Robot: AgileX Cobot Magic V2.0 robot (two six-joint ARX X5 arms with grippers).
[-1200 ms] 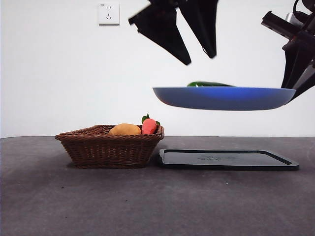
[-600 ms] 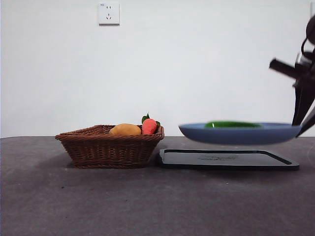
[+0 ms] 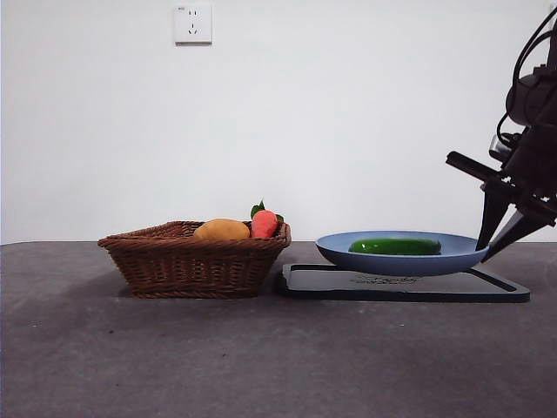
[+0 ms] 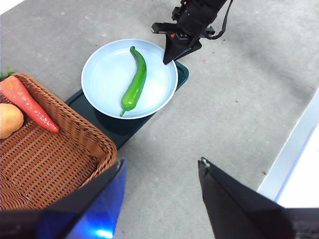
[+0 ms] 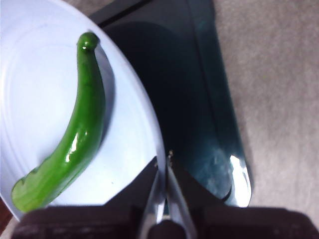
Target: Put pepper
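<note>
The glossy green pepper [image 3: 396, 246] lies in the blue plate [image 3: 400, 263], which is held just above the dark tray [image 3: 500, 288]. My right gripper [image 3: 485, 247] is shut on the plate's right rim. The right wrist view shows its jaws [image 5: 163, 164] pinching the plate's edge [image 5: 144, 124], with the pepper [image 5: 75, 139] beside them. My left gripper [image 4: 160, 162] is open and empty, high above the table. From there it looks down on the pepper [image 4: 134, 82], the plate [image 4: 104, 64] and the right gripper [image 4: 168, 56].
A wicker basket [image 3: 196, 261] stands left of the tray, close to it. It holds a yellow-orange fruit [image 3: 221, 230] and a red-orange item with green leaves [image 3: 264, 224]. A wall socket [image 3: 192, 23] is high on the back wall.
The plate with the pepper has come down from well above the table to just above the tray. The left gripper has risen out of the front view.
</note>
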